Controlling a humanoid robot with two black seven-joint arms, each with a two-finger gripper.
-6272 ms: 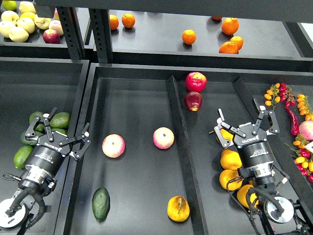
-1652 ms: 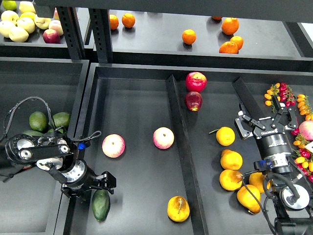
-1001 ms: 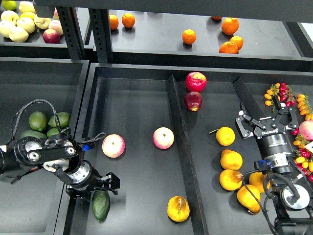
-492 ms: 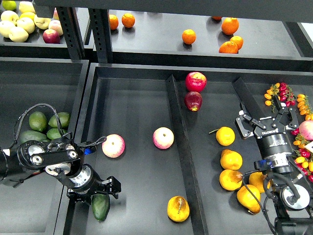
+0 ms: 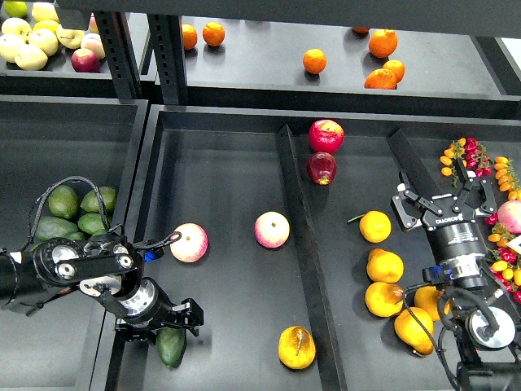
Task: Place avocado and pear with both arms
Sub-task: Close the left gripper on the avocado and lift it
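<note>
The dark green avocado (image 5: pixel 172 348) lies at the front left of the middle tray, its upper end hidden under my left gripper (image 5: pixel 161 323). The left gripper points down over it, fingers spread on either side of that upper end, so it is open. The golden pear (image 5: pixel 296 347) with a brownish streak lies at the front of the same tray, right of the avocado, untouched. My right gripper (image 5: pixel 444 201) is open and empty over the right compartment, far from both.
Two pink-yellow apples (image 5: pixel 188 242) (image 5: pixel 272 229) lie mid-tray. A raised divider (image 5: pixel 298 236) separates the right compartment, which holds red apples (image 5: pixel 326 135) and yellow fruits (image 5: pixel 384 265). Lighter avocados (image 5: pixel 65 202) fill the left bin. Oranges (image 5: pixel 314 60) sit on the back shelf.
</note>
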